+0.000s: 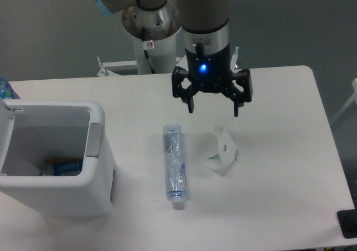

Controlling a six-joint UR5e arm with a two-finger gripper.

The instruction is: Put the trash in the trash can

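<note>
We see 2 pieces of trash mid-table: the paper packet [223,152] right of the flattened bottle [174,164]. Our gripper [213,109] hovers spread wide, empty, beyond them. The trash can [96,150] sits left. A descent between the 2 could miss both.

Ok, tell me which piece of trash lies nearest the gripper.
The crumpled white paper packet, lying almost under the open gripper. The flattened plastic bottle lies further left, toward the trash can.

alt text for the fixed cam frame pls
A robot arm's open gripper hovers over a white table, above a flattened plastic bottle and a crumpled paper packet. An open white trash can stands at the left.
</note>
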